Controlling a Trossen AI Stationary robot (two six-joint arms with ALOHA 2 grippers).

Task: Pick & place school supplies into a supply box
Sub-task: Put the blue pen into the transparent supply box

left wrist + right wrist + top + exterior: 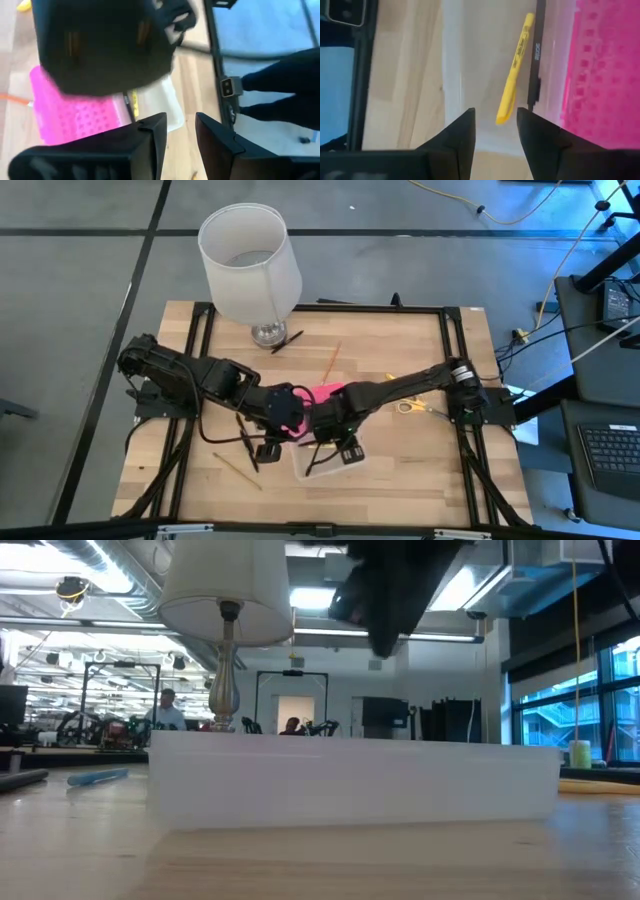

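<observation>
While the supply box [325, 460] at lower centre already holds a yellow pen [515, 70] and a black pen [535, 55], scissors [410, 406] and a pencil [331, 360] remain outside — task partly done. Right gripper [495, 131] hovers directly above the box, fingers apart, empty; left gripper [180, 137] — also parted — waits beside.

Wood, plastic and shiny metal

The table [400, 470] was pale, smooth wood. The supply box [470, 60] had a see-through plastic base and a bumpy pink lid [75, 117]. The lamp [268, 332] foot looked like shiny metal.
</observation>
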